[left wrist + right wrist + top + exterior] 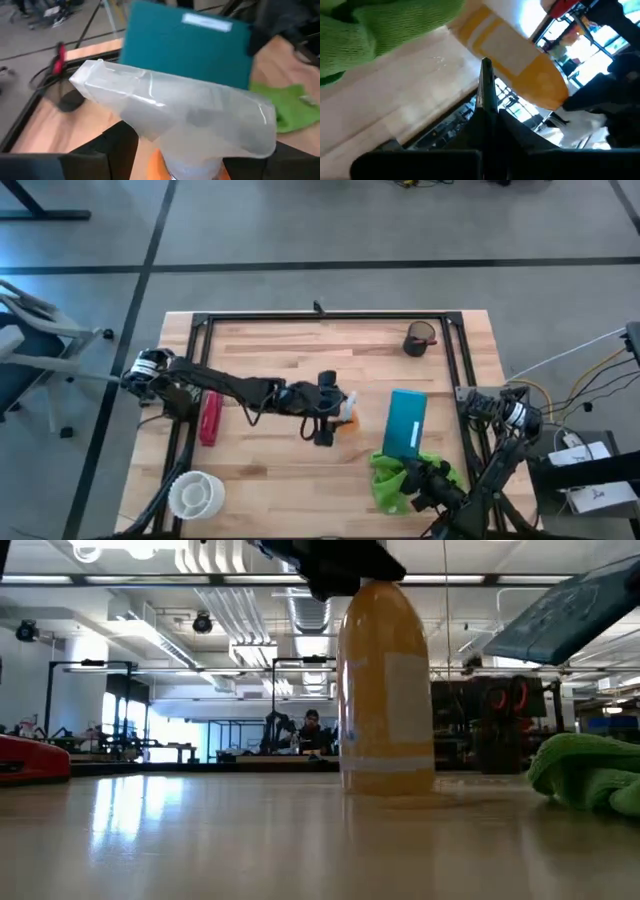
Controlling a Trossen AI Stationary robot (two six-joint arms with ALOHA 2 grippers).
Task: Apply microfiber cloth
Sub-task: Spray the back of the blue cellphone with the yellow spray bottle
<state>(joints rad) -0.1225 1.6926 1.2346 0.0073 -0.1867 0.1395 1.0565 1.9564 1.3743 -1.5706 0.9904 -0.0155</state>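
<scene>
Lying crumpled near the table's front right, the microfiber cloth (392,480) is below the teal tablet (405,424); the right gripper (425,485) holds the tablet in the air. Left gripper (330,412) clamps the orange spray bottle (386,690).

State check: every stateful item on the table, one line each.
Orange spray bottle with clear trigger head: upright, left pincer at its top.
Lime-green microfiber cloth: crumpled on the table, right pincer above it.
Teal flat rectangular tablet: held in the air at a tilt by the right pincer.
Dark cup: upright, far corner.
White round container: upright, near edge.
Red flat tool: lying flat.
</scene>
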